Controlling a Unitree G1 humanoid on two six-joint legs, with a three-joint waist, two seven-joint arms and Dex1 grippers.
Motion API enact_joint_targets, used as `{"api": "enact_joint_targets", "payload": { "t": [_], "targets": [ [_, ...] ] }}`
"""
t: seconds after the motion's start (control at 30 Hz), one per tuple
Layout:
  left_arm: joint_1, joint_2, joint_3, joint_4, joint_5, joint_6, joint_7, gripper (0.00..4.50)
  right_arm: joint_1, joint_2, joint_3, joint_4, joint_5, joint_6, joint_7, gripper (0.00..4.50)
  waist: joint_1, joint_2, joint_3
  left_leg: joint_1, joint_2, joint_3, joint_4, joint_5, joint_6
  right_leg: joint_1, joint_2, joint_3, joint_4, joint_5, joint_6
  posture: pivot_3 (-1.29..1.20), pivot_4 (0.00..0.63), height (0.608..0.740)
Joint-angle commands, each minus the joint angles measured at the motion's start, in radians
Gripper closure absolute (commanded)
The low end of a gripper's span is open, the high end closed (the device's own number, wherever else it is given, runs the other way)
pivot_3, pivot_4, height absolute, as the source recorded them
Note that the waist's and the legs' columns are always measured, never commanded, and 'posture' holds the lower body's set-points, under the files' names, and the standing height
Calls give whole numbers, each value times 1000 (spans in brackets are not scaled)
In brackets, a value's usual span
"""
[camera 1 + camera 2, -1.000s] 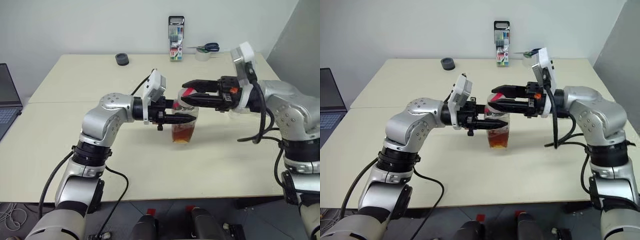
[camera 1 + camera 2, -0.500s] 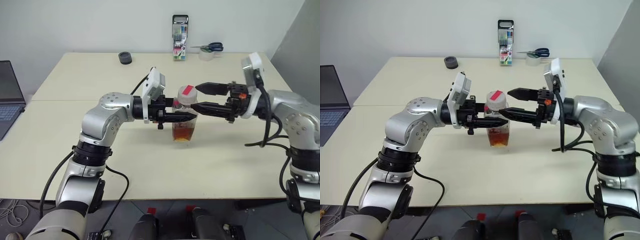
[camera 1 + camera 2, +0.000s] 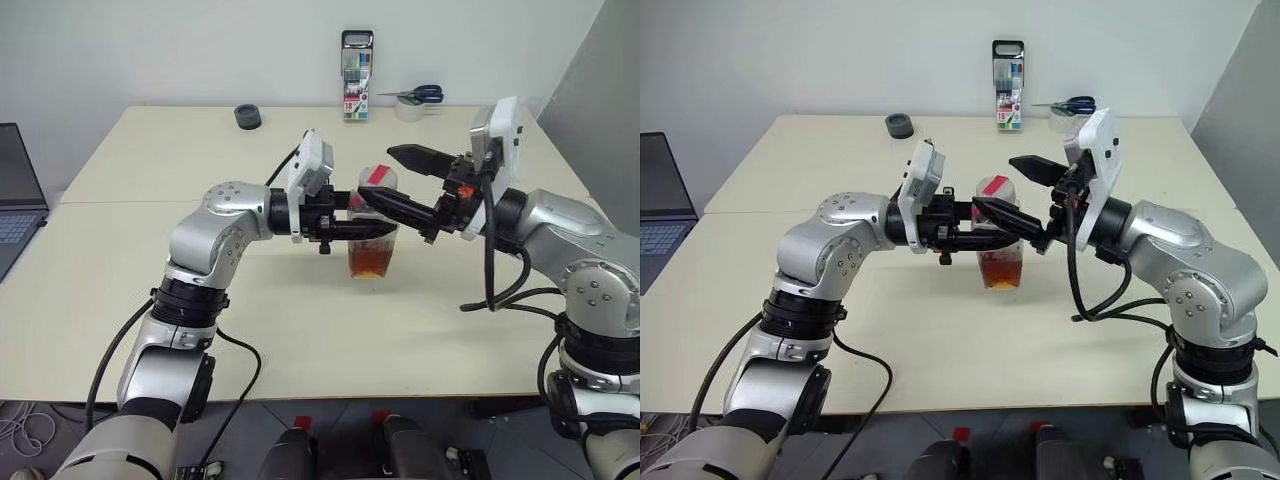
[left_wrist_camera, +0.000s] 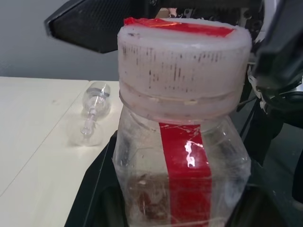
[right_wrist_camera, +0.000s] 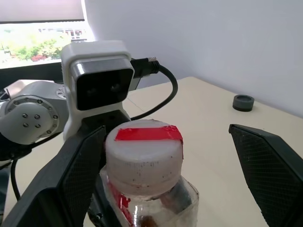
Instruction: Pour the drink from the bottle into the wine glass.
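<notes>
At the far left edge, off my table (image 3: pixel 130 330), sits a laptop (image 3: pixel 18 195), its screen dark. On the table's far side a small black round object (image 3: pixel 246 117) rests alone. My left gripper (image 3: pixel 372 229) reaches in level from the left and is clamped on the bottle (image 3: pixel 374 235), its black fingers pressed against the clear plastic body just under the neck, holding it upright with its base on or just above the tabletop; I cannot tell which. The drink (image 3: pixel 372 262) fills only the lower part of the bottle, a reddish-brown pool below my fingers. The cap (image 5: pixel 143 151) is on, whitish with a strip of red tape across its top, and another red strip runs down the bottle's side in my left wrist view. Beyond the bottle in that view, the wine glass (image 4: pixel 91 113) stands upright on the table, well apart from the bottle. My right gripper (image 3: pixel 392 176) comes in from the right with its jaws spread wide, one finger (image 5: pixel 61 182) close beside the cap and the other standing well clear of it, gripping nothing. At the back of the table a pack of markers (image 3: pixel 353 76) stands upright, and to its right scissors (image 3: pixel 412 95) rest on a roll of tape (image 3: pixel 407 110).
</notes>
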Motion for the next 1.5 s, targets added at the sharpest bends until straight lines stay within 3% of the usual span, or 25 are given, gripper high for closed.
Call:
{"api": "enact_joint_targets", "payload": {
  "t": [0.03, 1.07, 1.5],
  "targets": [
    [-26, -4, 10, -20, -6, -21, -1, 2686, -20, 8, 3, -13, -18, -39, -13, 48, 0, 0, 0, 0, 0, 0, 0, 0, 0, 0, 0, 0, 0, 0, 0, 0, 150, 740],
    [-16, -9, 9, -16, 5, -34, -12, 2686, 66, -119, -93, -13, 61, -26, 7, 48, 0, 0, 0, 0, 0, 0, 0, 0, 0, 0, 0, 0, 0, 0, 0, 0, 150, 740],
    [-13, -15, 12, -19, 8, -37, -7, 2686, 8, -61, -74, -46, 225, 24, -41, 48, 0, 0, 0, 0, 0, 0, 0, 0, 0, 0, 0, 0, 0, 0, 0, 0, 150, 740]
  ]
}}
